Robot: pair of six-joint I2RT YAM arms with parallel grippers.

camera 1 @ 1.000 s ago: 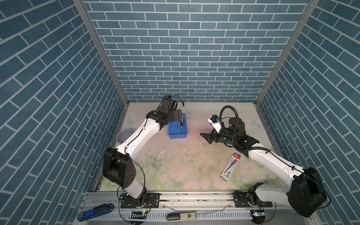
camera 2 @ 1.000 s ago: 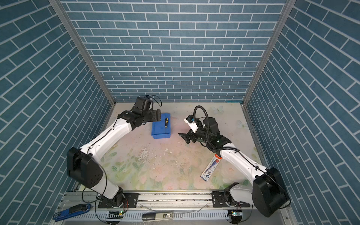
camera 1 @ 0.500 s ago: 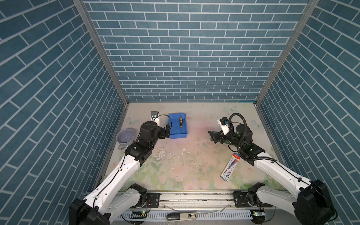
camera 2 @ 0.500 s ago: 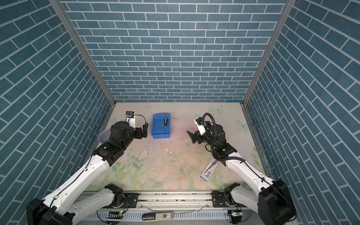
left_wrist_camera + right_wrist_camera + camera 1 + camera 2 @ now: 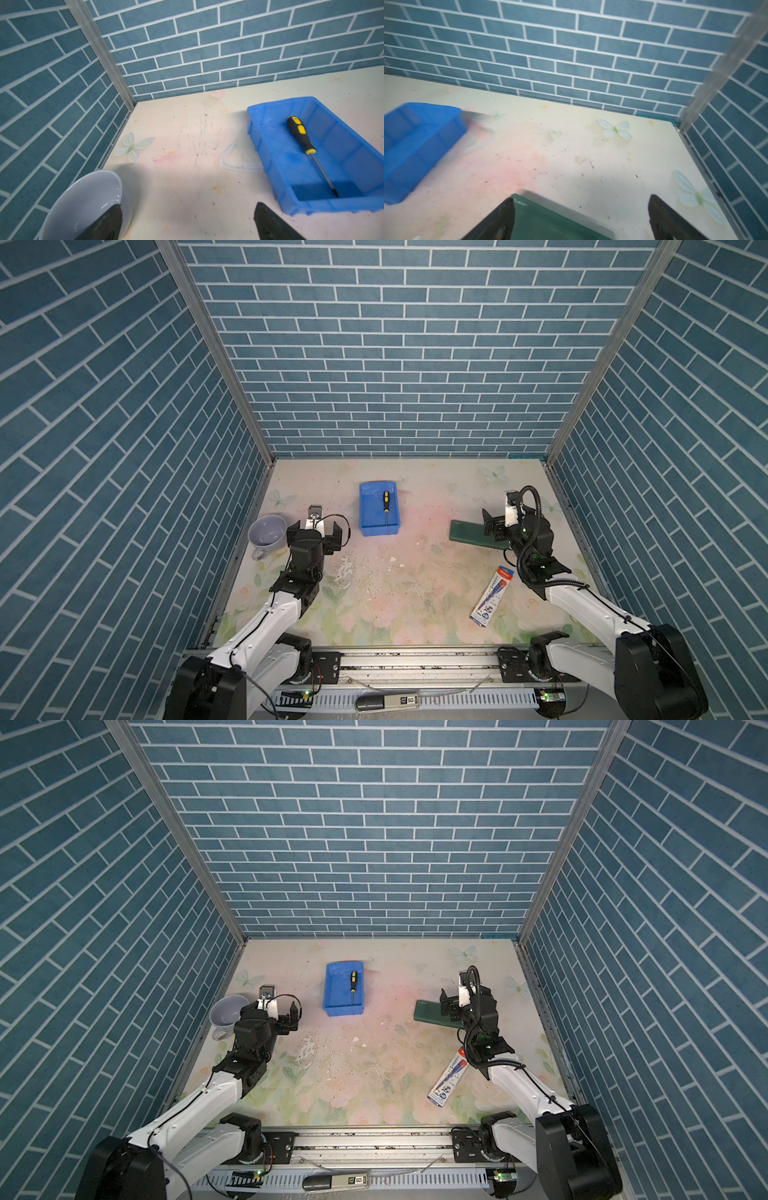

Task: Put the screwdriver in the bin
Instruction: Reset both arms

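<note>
Since the screwdriver (image 5: pixel 385 502) lies inside the bin (image 5: pixel 380 531) toward the bench's back edge in both top views, I'd call placing done. Left wrist: left gripper (image 5: pixel 188 206) spread, empty, by the mug (image 5: pixel 83 199). Right wrist: right gripper (image 5: pixel 581 200) spread over the case (image 5: pixel 550 222). Next: park both arms.

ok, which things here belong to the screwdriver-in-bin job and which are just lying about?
Job: screwdriver, already lying inside the bin.
Lying about: lavender mug, dark green case, packaged pen.
</note>
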